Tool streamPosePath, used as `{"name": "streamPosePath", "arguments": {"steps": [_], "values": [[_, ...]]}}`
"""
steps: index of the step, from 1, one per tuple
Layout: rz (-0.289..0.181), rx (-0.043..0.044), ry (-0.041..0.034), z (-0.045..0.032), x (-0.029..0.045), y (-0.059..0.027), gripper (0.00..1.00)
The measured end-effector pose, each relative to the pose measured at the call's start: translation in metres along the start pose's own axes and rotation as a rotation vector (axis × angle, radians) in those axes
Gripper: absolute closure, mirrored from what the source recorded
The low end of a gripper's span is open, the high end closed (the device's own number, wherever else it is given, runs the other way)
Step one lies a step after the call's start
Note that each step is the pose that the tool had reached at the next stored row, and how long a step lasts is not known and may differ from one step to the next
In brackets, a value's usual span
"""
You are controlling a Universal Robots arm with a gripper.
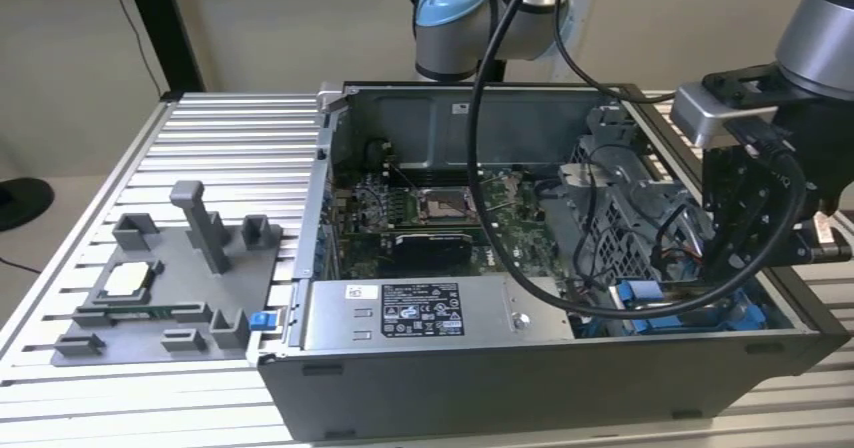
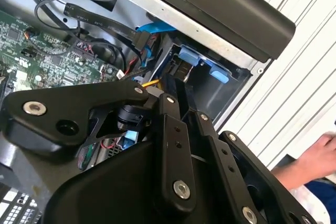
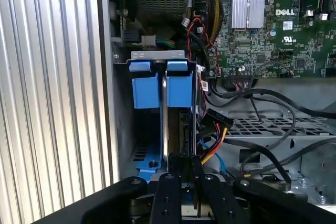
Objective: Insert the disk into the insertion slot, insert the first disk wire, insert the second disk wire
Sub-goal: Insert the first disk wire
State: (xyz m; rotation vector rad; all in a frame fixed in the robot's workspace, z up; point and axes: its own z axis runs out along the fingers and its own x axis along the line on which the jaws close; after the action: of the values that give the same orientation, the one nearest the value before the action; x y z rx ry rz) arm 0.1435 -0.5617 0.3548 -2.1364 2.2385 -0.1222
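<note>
- Broadly, the open computer case (image 1: 534, 388) lies on the slotted surface (image 1: 227, 128). A person's hand (image 2: 315, 156) hangs over the surface beside it, where a sudden swing of the arm could strike it.
- Slack black cable (image 1: 487, 168) from the arm droops into the case and could snag on the board's parts.
- Down in the corner bay, the end effector (image 3: 185, 160) reaches into the insertion slot (image 3: 157, 55); its fingers are closed.
- Seemingly the disk (image 3: 179, 90) stands on edge inside the slot, so a skewed push could jam it.
- Just beside it, the wire plug (image 3: 215, 121) and its coloured leads could get pinched.
</note>
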Motion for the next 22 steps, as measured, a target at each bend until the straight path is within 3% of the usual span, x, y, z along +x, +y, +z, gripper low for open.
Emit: {"name": "streamPosePath", "arguments": {"steps": [22], "values": [[0.000,0.0046,-0.0003,0.0097,-0.0018,0.0012,1.00]]}}
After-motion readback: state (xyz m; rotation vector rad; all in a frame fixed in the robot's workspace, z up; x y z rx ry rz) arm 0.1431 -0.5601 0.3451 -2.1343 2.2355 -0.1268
